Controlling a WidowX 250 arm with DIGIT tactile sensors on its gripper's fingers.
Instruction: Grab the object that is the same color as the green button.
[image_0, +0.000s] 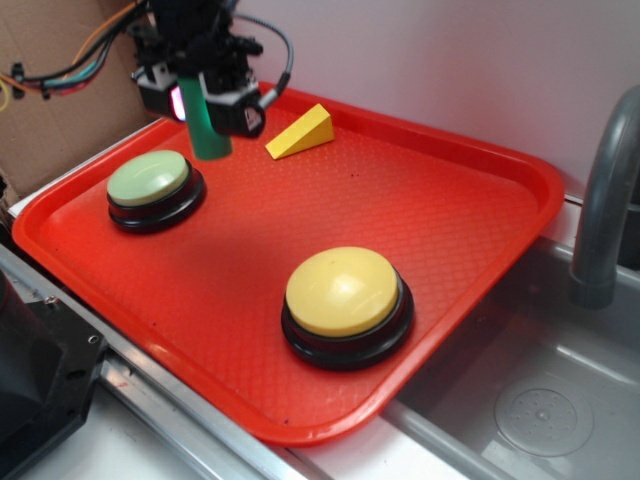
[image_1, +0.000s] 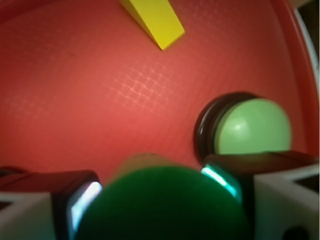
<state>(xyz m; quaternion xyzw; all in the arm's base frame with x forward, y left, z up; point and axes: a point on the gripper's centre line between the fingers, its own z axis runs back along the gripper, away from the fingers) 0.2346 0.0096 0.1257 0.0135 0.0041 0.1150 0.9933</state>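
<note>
The object, a green cylinder (image_0: 207, 125), hangs upright above the back left of the red tray (image_0: 480, 180), held in my gripper (image_0: 205, 100), which is shut on it. In the wrist view the cylinder (image_1: 162, 205) fills the bottom of the frame, pinched between both fingers (image_1: 80, 200), and my gripper (image_1: 155, 192) looks down at the tray. The green button (image_0: 149, 180) sits on its black base just below and left of the cylinder. It shows at the right of the wrist view as the green button (image_1: 252, 127).
A yellow wedge block (image_0: 300, 133) lies at the tray's back, also seen as the wedge (image_1: 154, 20) at the top of the wrist view. A larger yellow domed button (image_0: 345, 295) stands near the tray's front. A grey sink (image_0: 540, 400) with a faucet (image_0: 605, 200) is to the right.
</note>
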